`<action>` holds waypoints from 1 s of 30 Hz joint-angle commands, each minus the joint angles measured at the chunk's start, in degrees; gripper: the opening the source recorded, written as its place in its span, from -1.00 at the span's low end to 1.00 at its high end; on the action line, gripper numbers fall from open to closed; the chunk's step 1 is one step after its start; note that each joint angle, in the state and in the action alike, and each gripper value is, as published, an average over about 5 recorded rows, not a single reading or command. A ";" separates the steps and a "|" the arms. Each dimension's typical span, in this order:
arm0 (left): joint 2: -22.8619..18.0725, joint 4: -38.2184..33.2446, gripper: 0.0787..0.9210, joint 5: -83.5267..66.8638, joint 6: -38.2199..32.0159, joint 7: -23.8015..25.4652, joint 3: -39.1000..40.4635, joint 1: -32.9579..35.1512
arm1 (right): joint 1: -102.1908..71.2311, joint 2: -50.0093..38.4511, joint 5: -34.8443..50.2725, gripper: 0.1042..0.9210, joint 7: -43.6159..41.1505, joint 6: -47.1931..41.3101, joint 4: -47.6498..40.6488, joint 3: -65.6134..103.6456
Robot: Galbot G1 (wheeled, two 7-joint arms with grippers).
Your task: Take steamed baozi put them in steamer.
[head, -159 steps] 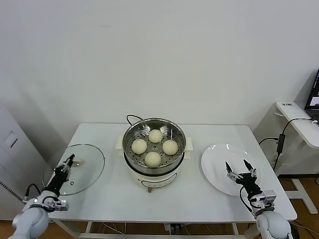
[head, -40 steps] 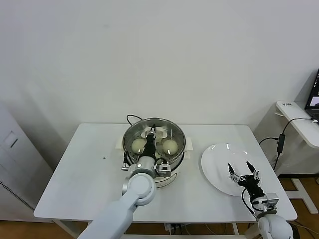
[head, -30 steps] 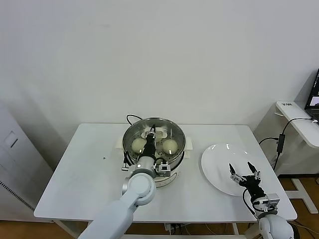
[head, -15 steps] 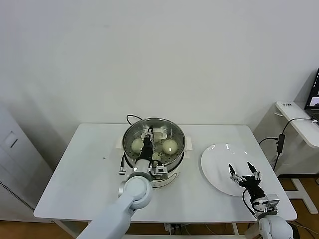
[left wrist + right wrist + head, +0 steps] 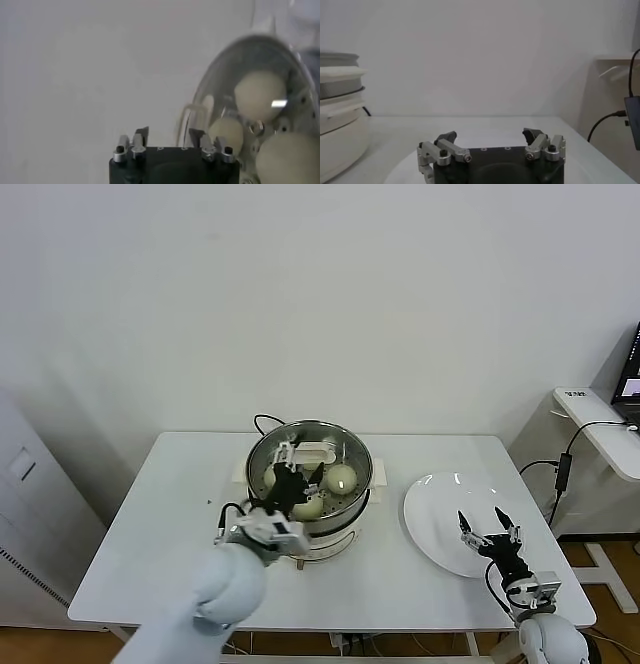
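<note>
At frame centre my left tool [image 5: 297, 477] hangs spread, empty, over the steamer [image 5: 352, 454] w/ baozi [image 5: 341, 477] inside; right tool [image 5: 487, 533] spread above plate [image 5: 430, 509], lower right.

Your steamer [image 5: 352, 452], a shiny round steel basket on a cream-white base, sits at frame centre. Inside it you see smooth cream-white baozi [image 5: 341, 477]: one right of centre, others partly hidden.

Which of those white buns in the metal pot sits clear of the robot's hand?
The baozi on the right side of the steamer; the left gripper hangs over the others.
</note>
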 commanded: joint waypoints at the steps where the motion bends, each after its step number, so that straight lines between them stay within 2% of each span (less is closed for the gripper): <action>1: 4.30 -12.02 0.69 -71.46 -3.17 -11.69 -25.17 6.62 | 0.14 -0.25 2.02 0.76 4.28 -0.38 2.46 -0.79; 3: 4.03 -9.62 0.74 -75.96 -2.23 -14.99 -31.01 8.45 | 0.28 -0.67 1.19 0.76 5.89 -1.26 3.54 -0.86; 10: 5.49 2.67 0.77 -70.59 -7.80 -17.31 -40.24 16.91 | 0.58 -1.22 0.35 0.76 7.36 -4.07 6.17 -1.03; 17: 4.79 14.69 0.77 -65.98 -12.28 -17.01 -40.47 21.67 | 0.63 -1.16 1.09 0.76 7.32 -6.42 6.29 -0.60; 30: 2.20 19.32 0.77 -61.00 -12.64 -16.48 -37.23 20.39 | 0.25 -2.36 0.03 0.76 7.20 -8.23 6.24 -1.34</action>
